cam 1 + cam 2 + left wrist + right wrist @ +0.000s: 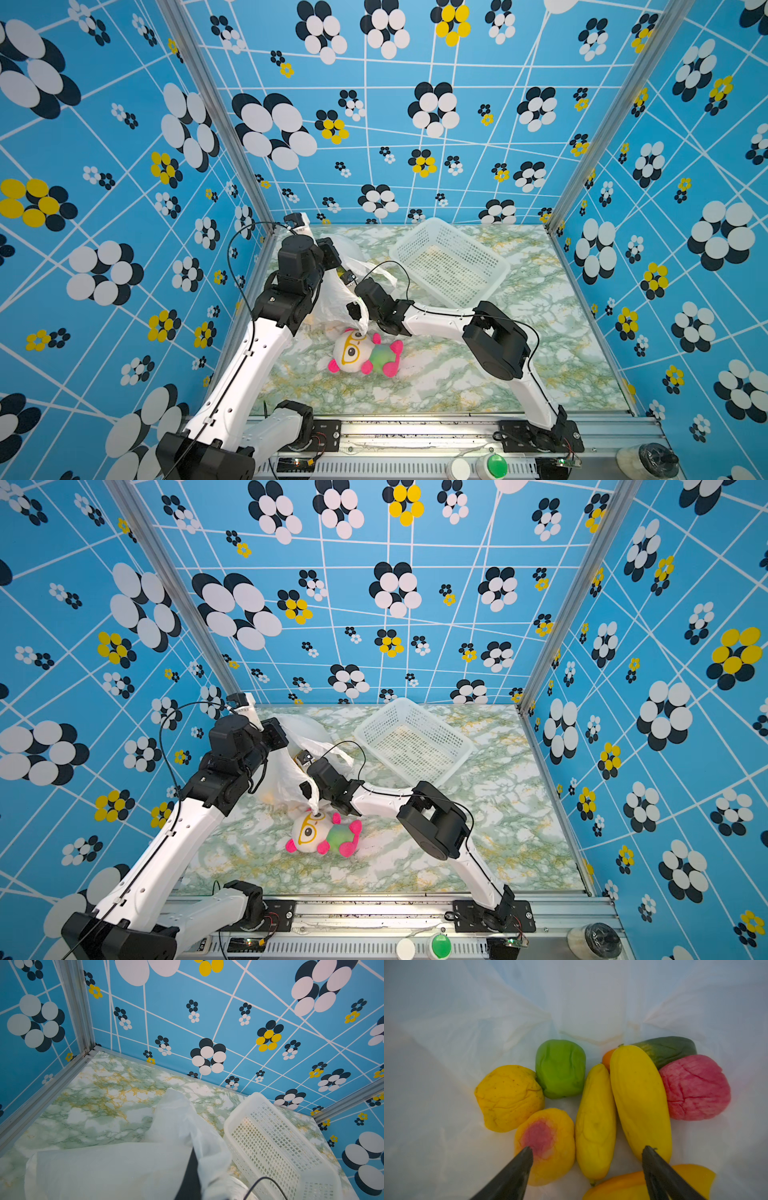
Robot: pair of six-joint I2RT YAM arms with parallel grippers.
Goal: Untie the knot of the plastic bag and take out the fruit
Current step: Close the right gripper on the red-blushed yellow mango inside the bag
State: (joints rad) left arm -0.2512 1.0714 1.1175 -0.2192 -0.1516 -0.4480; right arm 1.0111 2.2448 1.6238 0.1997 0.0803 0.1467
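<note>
The plastic bag (338, 301) (286, 779) is thin, translucent and white, and stands lifted at the left of the marble table. My left gripper (192, 1160) is shut on the bag's upper edge (209, 1153), with plastic wrapped round its dark finger. My right gripper (587, 1149) (356, 311) is open and reaches into the bag's mouth. Its jaws stand wide apart just above the fruit and hold nothing. Several fruits lie on the bag's bottom: a yellow oval (596, 1122), an orange one with a pink patch (550, 1147), a green one (560, 1068) and a pink-red one (693, 1086). The knot is out of view.
A white perforated basket (411, 245) (374, 725) (270, 1147) lies tilted at the back right. A plush doll (365, 353) (324, 833) with yellow glasses lies just in front of the bag. Blue patterned walls close three sides.
</note>
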